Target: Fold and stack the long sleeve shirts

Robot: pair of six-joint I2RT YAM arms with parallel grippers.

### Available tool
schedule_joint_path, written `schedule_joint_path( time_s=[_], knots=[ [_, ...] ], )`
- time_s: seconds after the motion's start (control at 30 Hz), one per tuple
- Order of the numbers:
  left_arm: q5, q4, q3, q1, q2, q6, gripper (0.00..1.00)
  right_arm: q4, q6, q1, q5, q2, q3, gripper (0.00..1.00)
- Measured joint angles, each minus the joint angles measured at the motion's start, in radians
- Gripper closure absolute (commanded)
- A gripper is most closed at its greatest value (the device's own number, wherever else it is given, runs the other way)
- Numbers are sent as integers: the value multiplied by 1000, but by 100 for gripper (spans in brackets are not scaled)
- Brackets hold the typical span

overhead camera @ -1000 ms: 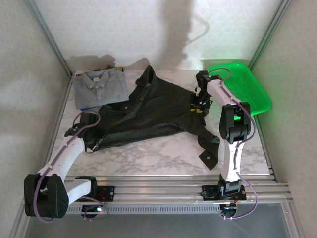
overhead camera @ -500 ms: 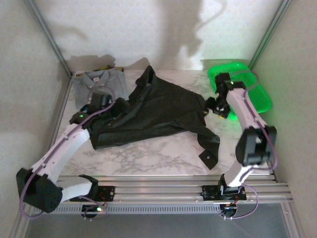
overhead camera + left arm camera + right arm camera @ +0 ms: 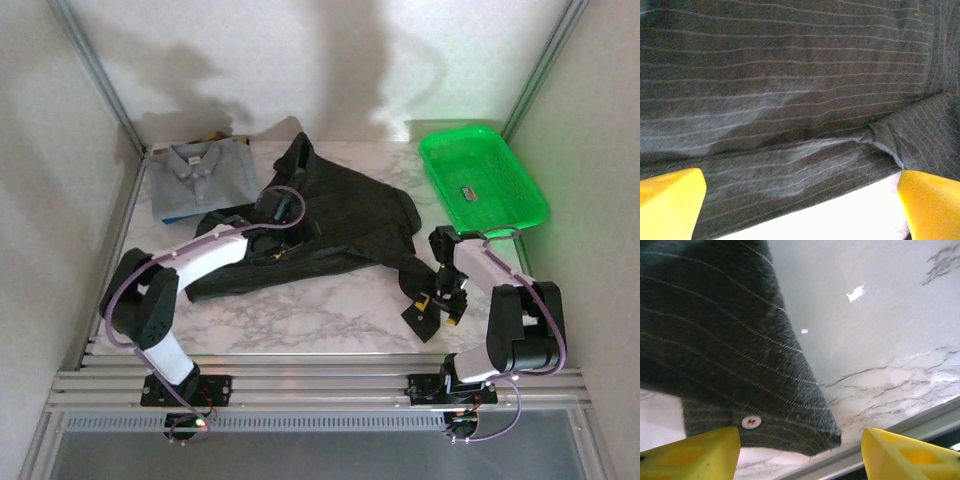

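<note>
now left gripper [image 3: 800,177] moved onto dark shirt [image 3: 340,215], right gripper [image 3: 800,435] onto cuff [image 3: 418,320].

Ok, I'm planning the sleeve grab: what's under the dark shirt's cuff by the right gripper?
The cuff, white button up, lies on the marble table, near its front edge. Anything beneath the cloth itself is hidden. The right gripper hovers open over it.

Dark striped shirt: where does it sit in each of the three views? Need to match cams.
Top external: dark striped shirt spread mid-table, its cuff trailing near right.
Left wrist: the shirt's striped cloth covers most of the picture, edge low.
Right wrist: the cuff with a white button, left side.
Shared landmark: marble table under the shirt's edge.
</note>
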Motion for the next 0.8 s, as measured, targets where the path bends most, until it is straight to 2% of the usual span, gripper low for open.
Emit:
schedule_joint_path(
  time_s=[0.1,0.17,0.2,0.27,0.3,0.37,0.5,0.63,0.8],
  knots=[
    [-2,31,14,-8,31,-4,2,39,39,6,1,9,-31,38],
    [-7,50,16,-10,53,-9,2,75,69,12,2,35,-32,46],
    [-11,55,16,-10,62,-11,2,94,81,13,2,50,-32,53],
    [-30,63,16,-10,83,-13,2,122,101,15,-6,74,-30,79],
    [-38,66,16,-10,90,-13,2,128,107,18,-6,77,-25,87],
    [-60,70,13,-10,100,-15,2,133,118,19,13,79,-7,97],
    [-116,76,-19,-10,103,-14,2,109,84,21,109,48,64,100],
    [-167,76,-71,-10,111,-11,1,76,-2,29,180,-73,192,100],
    [-206,100,-90,-11,117,-7,1,87,-158,75,177,-146,367,100]
  ],
)
